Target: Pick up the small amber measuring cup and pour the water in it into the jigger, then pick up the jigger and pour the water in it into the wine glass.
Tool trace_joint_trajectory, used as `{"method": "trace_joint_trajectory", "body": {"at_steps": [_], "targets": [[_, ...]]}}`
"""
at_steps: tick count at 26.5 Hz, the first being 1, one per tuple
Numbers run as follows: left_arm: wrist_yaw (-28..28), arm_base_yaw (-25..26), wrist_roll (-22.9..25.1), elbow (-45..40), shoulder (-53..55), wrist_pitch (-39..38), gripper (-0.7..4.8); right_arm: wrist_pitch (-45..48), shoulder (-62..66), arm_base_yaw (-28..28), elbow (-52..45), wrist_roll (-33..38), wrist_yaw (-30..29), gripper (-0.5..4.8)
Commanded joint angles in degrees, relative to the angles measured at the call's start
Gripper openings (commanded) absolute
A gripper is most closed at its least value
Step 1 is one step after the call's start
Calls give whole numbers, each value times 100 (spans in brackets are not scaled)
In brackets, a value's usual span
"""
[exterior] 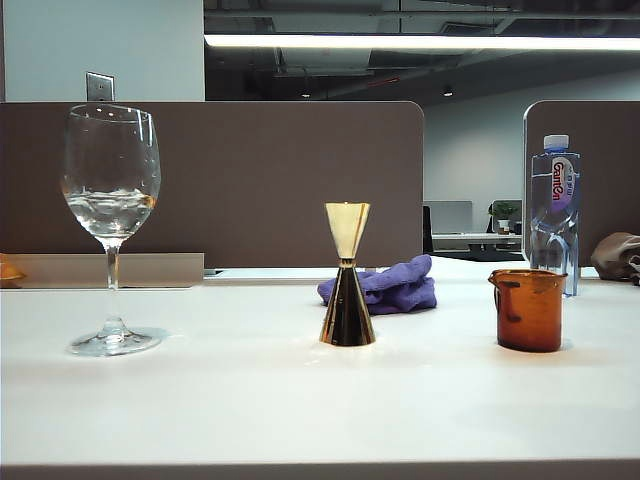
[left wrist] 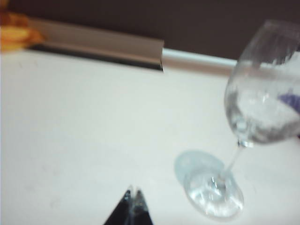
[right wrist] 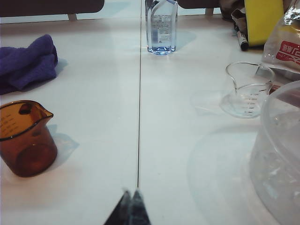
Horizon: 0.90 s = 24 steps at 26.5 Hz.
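Observation:
The wine glass (exterior: 111, 190) stands upright at the left of the table with clear water (exterior: 110, 210) low in its bowl; it also shows in the left wrist view as the wine glass (left wrist: 262, 117). The gold jigger (exterior: 347, 275) stands upright mid-table. The small amber measuring cup (exterior: 529, 310) sits at the right, also seen as the amber cup (right wrist: 26, 138), and looks empty. My left gripper (left wrist: 134, 191) is shut and empty, pulled back from the glass's foot. My right gripper (right wrist: 131, 193) is shut and empty, well short of the amber cup. Neither arm appears in the exterior view.
A purple cloth (exterior: 390, 285) lies behind the jigger. A plastic water bottle (exterior: 555, 210) stands at the back right. In the right wrist view a clear measuring cup (right wrist: 246, 89), a large clear container (right wrist: 281, 150) and a snack bag (right wrist: 286, 44) sit beside the gripper.

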Motion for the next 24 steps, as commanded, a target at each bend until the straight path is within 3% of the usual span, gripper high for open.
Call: {"method": "trace_joint_trajectory", "body": {"at_steps": [1,9,24], "targets": [[170,7,42,33,4,-286,-2,22,-4,2,-42,13,-2,1],[162,7,1152,33,4,-380,-2,22,-4,2,-42,15,-2,1],[168,7,1141,33,4,-369,-2,22,-4,0,-42,13,-2,1]]}}
